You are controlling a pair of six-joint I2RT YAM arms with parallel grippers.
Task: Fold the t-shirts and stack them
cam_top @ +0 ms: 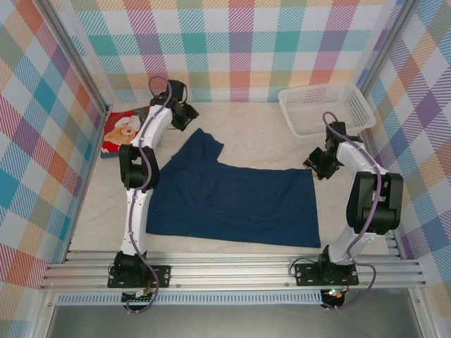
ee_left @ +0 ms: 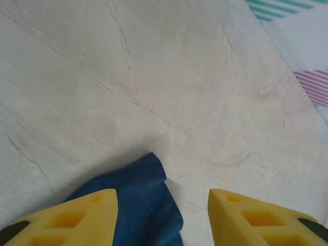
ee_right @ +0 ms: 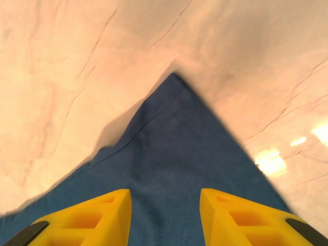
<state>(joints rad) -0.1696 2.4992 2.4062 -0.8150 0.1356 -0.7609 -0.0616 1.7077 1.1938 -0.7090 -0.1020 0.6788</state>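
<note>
While left end effector (ee_left: 162, 207) and right end effector (ee_right: 164, 202) gape over navy t-shirt (cam_top: 232, 201) corners, I flag shallow-pinch slippage.

Pale marble-look table (cam_top: 257, 137). Navy t-shirt (cam_top: 239, 201) lies spread flat across the middle, one sleeve pointing toward the far left. Red t-shirt (cam_top: 121, 134), teddy-bear print up, sits compact at the far left edge, apart from the navy one. White mesh basket (cam_top: 324, 109) stands in the far right corner.
</note>
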